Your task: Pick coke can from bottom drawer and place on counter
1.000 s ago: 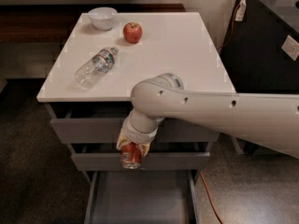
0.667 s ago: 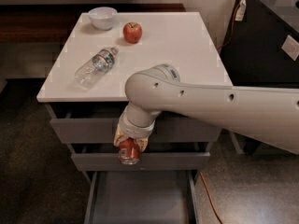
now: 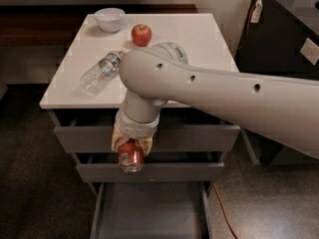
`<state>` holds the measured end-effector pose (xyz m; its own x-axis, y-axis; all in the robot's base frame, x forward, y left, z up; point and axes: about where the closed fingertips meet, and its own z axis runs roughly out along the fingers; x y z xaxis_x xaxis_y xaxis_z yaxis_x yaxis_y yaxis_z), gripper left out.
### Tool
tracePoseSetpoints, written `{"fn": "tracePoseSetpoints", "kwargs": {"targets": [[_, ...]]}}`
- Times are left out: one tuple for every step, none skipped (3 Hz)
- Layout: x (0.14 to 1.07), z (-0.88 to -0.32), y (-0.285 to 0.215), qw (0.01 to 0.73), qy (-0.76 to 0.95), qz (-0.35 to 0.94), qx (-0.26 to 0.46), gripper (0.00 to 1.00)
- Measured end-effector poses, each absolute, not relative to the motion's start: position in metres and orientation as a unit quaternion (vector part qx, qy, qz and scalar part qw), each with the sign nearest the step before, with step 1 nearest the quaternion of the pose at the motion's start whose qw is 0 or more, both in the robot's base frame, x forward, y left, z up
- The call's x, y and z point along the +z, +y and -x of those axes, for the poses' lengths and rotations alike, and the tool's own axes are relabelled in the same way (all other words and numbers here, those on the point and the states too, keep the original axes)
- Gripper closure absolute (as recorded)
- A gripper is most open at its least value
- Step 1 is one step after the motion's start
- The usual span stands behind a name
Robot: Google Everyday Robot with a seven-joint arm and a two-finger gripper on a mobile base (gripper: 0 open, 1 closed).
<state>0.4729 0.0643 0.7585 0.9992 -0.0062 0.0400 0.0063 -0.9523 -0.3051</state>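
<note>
The can [image 3: 131,156] hangs at six o'clock from the counter [image 3: 199,44], in front of the middle drawer [image 3: 199,172] and above the open bottom drawer [image 3: 149,213]. The gripper [image 3: 131,146] is clamped on the can's upper half, with a finger on either side.

I judge the can light and stiff, but thin-walled and smooth. A hard squeeze would dent it and a slack one would let it slip, so a firm hold across the middle of the body suits it best.

Counted:
- one arm [image 3: 224,93]
- one counter
- three drawers [image 3: 209,138]
- one bottle [image 3: 99,71], at nine o'clock on the top
- one bowl [image 3: 109,19], at eleven
- one apple [image 3: 141,34], at twelve
- one can
</note>
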Motion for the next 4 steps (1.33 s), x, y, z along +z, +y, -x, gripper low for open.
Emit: {"fn": "tracePoseSetpoints", "kwargs": {"targets": [[0.762, -0.473, 0.063, 0.158, -0.001, 0.987, -0.021, 1.00], [0.778, -0.474, 0.053, 0.170, -0.002, 0.985, -0.027, 1.00], [0.800, -0.477, 0.040, 0.177, -0.008, 0.984, -0.037, 1.00], [0.821, -0.484, 0.026, 0.178, -0.014, 0.983, -0.050, 1.00]]}}
